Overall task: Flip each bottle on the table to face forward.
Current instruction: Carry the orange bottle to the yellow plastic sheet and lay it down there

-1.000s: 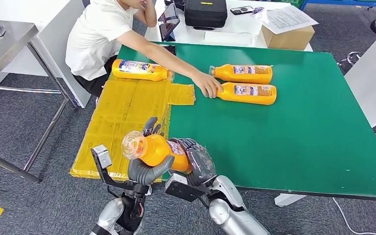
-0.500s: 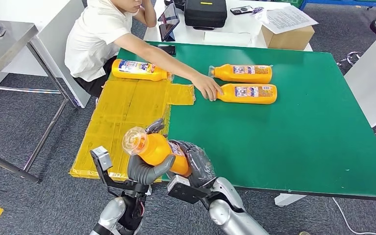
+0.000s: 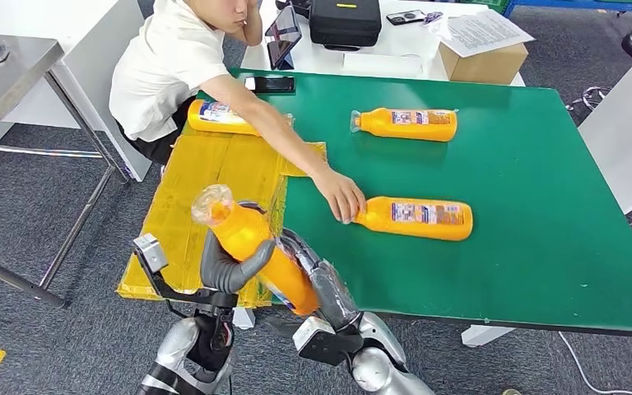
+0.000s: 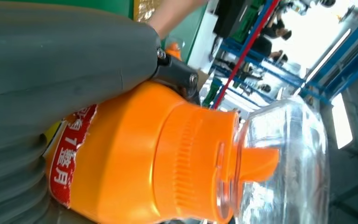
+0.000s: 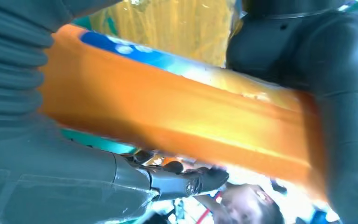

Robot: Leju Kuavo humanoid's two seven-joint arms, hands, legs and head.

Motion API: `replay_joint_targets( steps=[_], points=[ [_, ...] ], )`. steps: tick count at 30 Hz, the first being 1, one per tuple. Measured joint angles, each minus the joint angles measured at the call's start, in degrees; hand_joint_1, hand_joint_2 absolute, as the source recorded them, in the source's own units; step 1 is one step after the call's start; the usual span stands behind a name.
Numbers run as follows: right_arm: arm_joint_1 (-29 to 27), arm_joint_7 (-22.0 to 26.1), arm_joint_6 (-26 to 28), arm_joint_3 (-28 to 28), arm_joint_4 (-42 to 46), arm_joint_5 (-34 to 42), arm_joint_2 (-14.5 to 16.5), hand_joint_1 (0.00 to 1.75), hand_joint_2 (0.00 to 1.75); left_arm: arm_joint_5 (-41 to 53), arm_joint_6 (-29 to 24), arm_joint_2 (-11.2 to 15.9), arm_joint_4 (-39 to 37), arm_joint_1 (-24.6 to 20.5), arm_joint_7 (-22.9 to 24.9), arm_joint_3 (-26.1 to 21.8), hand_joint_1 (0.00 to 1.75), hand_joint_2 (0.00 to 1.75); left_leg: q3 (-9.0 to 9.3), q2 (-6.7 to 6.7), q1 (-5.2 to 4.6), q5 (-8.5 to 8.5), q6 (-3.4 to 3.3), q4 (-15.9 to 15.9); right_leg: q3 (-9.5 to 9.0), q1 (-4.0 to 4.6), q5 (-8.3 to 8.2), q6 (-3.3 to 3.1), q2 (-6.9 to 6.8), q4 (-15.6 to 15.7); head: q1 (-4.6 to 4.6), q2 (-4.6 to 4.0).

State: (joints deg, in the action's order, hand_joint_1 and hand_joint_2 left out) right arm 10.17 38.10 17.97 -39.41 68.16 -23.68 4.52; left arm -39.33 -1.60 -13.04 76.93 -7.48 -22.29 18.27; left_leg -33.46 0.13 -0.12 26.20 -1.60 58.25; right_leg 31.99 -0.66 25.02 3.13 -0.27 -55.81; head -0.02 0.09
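Both hands are working as a pair here. Left hand (image 3: 229,267) is wrapping the bottle (image 3: 255,251) (near its neck), right hand (image 3: 317,280) is gripping lower down.

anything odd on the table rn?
Yes: a person's hand is on the neck of the near orange bottle on the green table. A black phone lies at its far edge.

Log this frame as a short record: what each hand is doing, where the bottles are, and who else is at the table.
held bottle: orange bottle, tilted, clear cap up, above the near table edge
left hand: grips its neck end
right hand: holds its lower body
far bottle: lying on the green table
near bottle: lying, person's hand at its cap
third bottle: lying on the yellow sheet, behind the person's arm
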Motion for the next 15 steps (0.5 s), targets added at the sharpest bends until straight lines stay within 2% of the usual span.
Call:
replay_joint_targets(
  steps=[5,9,15],
  points=[
    [-1.87,1.15,9.41,2.37,2.3,-0.97,1.2,0.0,0.0,-0.94,-1.25,0.64,-0.07,-1.32,0.03,-3.79,1.75,1.75,0.0,-0.01,0.01,0.0,0.0,0.0,0.0,0.0,0.0,0.0,-0.01,-0.01,0.0,0.0],
    [-3.64,1.67,17.92,5.38,5.13,-1.24,1.77,0.0,0.0,5.38,-7.26,1.45,-0.1,-2.05,-3.58,-6.38,1.75,1.75,-0.01,-0.01,0.01,0.0,0.0,0.0,0.0,0.0,0.0,0.0,-0.01,-0.01,0.0,0.0],
    [-5.09,1.85,19.84,7.45,7.72,-1.84,1.89,0.0,0.0,9.96,-11.18,2.31,-0.22,-2.94,-5.5,-7.9,1.75,1.75,-0.01,-0.01,0.0,0.0,0.0,0.0,0.01,-0.01,0.0,0.0,-0.01,0.0,0.0,0.0]
  ],
)
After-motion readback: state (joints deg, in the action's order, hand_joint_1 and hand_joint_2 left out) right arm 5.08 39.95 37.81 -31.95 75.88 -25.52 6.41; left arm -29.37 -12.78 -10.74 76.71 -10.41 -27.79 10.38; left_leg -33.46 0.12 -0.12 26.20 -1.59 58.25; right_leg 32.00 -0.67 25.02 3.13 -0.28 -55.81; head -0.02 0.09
